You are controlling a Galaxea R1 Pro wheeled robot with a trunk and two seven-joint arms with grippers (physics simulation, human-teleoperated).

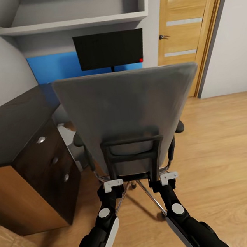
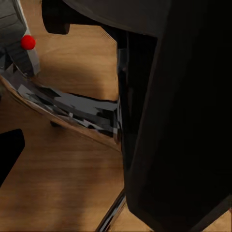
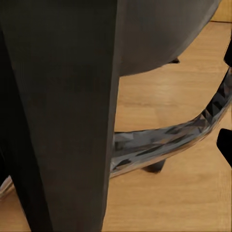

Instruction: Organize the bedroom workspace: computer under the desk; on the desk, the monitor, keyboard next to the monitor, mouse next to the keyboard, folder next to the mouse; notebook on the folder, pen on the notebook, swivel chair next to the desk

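Note:
I stand behind the swivel chair point(image 1: 128, 103); its tall grey back blocks my view of the seat. Both grippers reach the black frame point(image 1: 132, 153) at the bottom of that back. My left gripper point(image 1: 113, 184) is at the frame's left upright point(image 2: 179, 121), with one dark fingertip point(image 2: 9, 154) well apart from it, so it looks open. By the right upright point(image 3: 63, 96) my right gripper point(image 1: 168, 177) stands the same way, fingertip point(image 3: 224, 145) at the edge. The monitor point(image 1: 109, 49) stands on the desk point(image 1: 10, 127) beyond the chair. Folder, keyboard, mouse, notebook and pen are out of view; the computer is partly visible.
The desk's black drawers point(image 1: 52, 161) are close on my left, and a blue back panel point(image 1: 53, 68) lies behind. A wooden door point(image 1: 188, 24) is at the back right, with open wood floor point(image 1: 228, 144) to the right. The chair's metal base legs point(image 1: 149, 194) spread under my arms.

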